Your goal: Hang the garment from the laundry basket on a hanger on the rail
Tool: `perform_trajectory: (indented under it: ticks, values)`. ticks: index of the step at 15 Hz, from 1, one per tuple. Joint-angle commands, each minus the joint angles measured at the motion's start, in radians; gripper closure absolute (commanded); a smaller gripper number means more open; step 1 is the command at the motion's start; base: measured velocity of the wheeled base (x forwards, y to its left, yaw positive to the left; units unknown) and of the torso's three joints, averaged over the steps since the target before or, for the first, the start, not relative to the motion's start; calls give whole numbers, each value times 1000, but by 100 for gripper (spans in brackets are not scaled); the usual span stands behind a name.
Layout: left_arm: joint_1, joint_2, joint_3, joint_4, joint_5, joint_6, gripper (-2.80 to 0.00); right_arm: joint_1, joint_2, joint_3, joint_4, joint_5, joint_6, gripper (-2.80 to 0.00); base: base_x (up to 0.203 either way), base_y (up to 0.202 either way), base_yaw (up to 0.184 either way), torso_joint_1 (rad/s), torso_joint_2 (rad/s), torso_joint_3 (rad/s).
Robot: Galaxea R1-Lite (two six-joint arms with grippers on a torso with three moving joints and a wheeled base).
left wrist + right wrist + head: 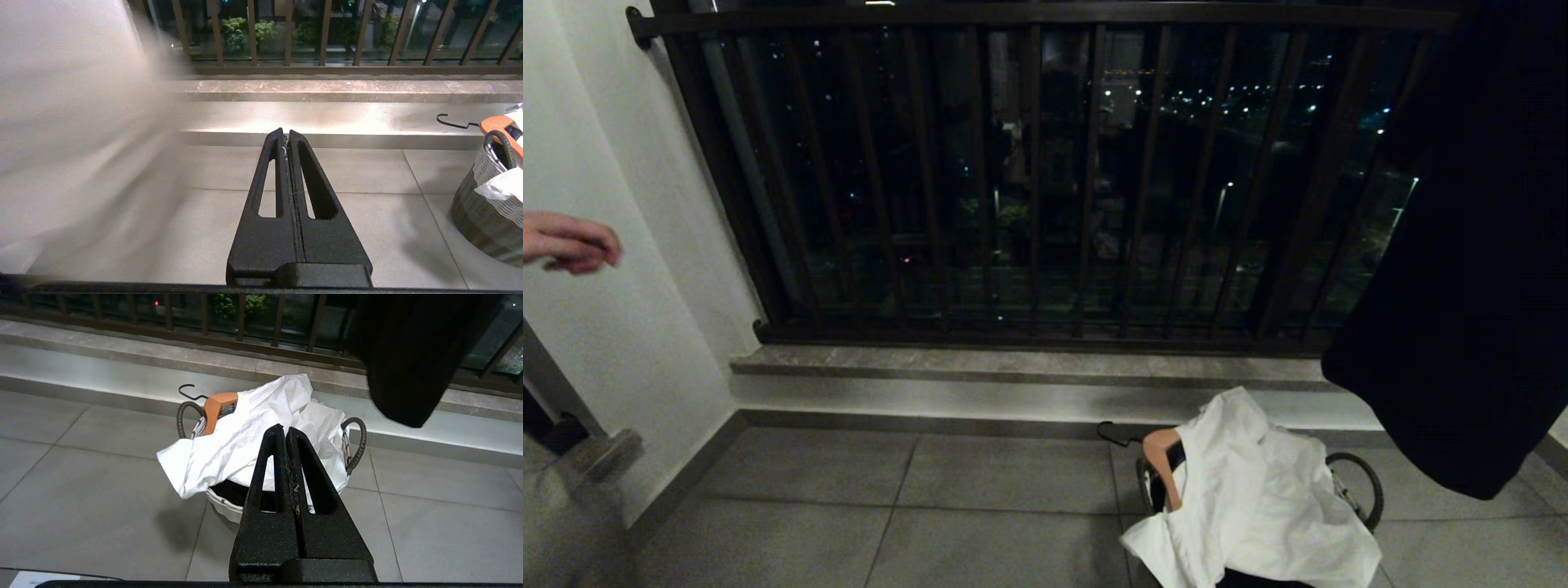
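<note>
The laundry basket (354,446) stands on the tiled floor near the balcony step, with its dark loop handles showing. A white garment (253,433) is draped over it and spills over the rim (1258,498). A wooden hanger (216,410) with a black hook lies at the basket's far-left side (1161,453). My right gripper (284,428) hovers shut and empty in front of the basket, a stretch short of it. My left gripper (286,132) is shut and empty over bare floor, with the basket (482,220) off to its right. The rail is out of view.
A dark garment (1462,286) hangs down at the right, above and behind the basket. The dark balcony railing (1029,180) and a stone step (1013,363) close off the far side. A person's hand (568,242) reaches in at the left by the white wall.
</note>
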Motion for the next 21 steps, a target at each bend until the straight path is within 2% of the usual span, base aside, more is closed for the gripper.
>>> perform_trajectory:
  ticks: [1, 21]
  values:
    - [0, 0, 8, 0, 0, 0, 0, -1, 1, 0, 1, 1, -1, 0, 0, 0, 0, 0, 0, 0]
    - [0, 0, 8, 1, 1, -1, 0, 1, 1, 0, 1, 1, -1, 0, 0, 0, 0, 0, 0, 0]
